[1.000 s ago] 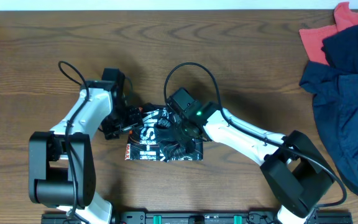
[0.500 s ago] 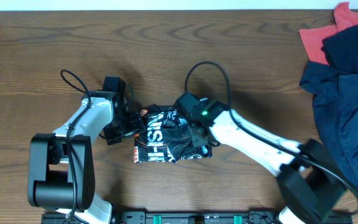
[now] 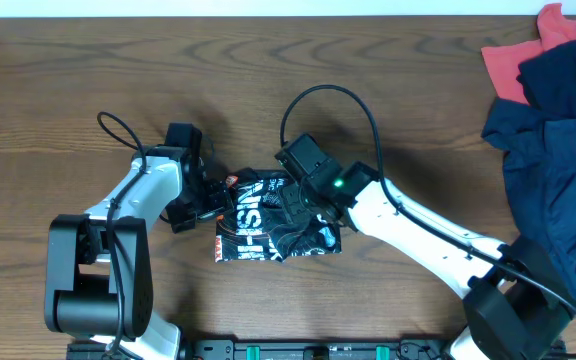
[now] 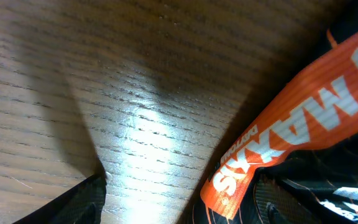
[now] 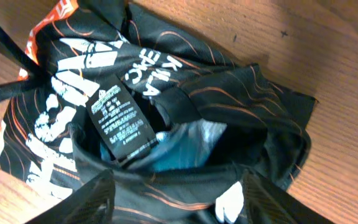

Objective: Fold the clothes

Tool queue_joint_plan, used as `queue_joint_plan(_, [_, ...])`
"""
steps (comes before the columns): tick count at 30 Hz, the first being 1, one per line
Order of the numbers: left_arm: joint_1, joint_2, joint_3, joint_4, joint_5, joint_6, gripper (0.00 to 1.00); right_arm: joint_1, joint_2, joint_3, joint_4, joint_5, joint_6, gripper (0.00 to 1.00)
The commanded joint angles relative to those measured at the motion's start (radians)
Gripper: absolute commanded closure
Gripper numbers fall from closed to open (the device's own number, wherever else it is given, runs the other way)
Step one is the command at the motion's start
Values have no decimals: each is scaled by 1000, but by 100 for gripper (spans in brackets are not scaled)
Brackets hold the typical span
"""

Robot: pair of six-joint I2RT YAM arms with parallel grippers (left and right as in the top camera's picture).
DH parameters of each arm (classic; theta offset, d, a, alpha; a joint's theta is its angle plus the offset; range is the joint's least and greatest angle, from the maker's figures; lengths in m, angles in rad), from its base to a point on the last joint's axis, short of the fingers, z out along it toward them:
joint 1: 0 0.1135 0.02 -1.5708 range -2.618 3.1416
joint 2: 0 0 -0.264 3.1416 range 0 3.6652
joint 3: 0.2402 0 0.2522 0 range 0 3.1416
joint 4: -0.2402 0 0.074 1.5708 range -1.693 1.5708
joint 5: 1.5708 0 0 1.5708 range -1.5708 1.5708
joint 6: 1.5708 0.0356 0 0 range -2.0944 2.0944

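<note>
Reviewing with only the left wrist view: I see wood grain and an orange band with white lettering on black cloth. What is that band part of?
Observer: Overhead, it belongs to a black T-shirt with thin orange lines, bunched into a small bundle on the brown wooden table.
Operator: Neatly folded?
Observer: No. The right wrist view shows a black care label exposed among rumpled folds.
Operator: Anything else waiting?
Observer: A dark navy clothing pile lies at the table's right edge.
</note>
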Motion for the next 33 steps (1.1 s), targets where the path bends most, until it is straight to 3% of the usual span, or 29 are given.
queue_joint_plan(1, [2, 28, -34, 19, -9, 13, 21, 10, 63, 3, 24, -7, -15, 39])
queue_joint_plan(5, [2, 28, -34, 15, -8, 13, 21, 10, 118, 3, 36, -23, -4, 51])
queue_joint_plan(7, [2, 28, -34, 11, -8, 13, 22, 11, 129, 3, 24, -23, -5, 73])
queue_joint_plan(8, [2, 28, -34, 11, -9, 13, 22, 10, 129, 3, 11, -20, -5, 92])
queue_joint_plan(9, [2, 28, -34, 11, -8, 13, 21, 9, 128, 3, -4, -10, 2, 99])
queue_joint_plan(14, [2, 28, -34, 11, -9, 13, 21, -8, 78, 3, -99, 77, 80, 99])
queue_joint_plan(24, [2, 28, -34, 11, -9, 13, 21, -89, 10, 2, -343, 166, 57, 99])
queue_joint_plan(29, [2, 28, -34, 11, -9, 13, 21, -116, 10, -4, -377, 164, 48, 99])
queue_joint_plan(31, [2, 28, -34, 8, -9, 13, 21, -118, 6, -2, -351, 114, 33, 93])
queue_joint_plan(33, [2, 28, -34, 7, -9, 13, 22, -115, -5, 5, -307, -2, -33, 79])
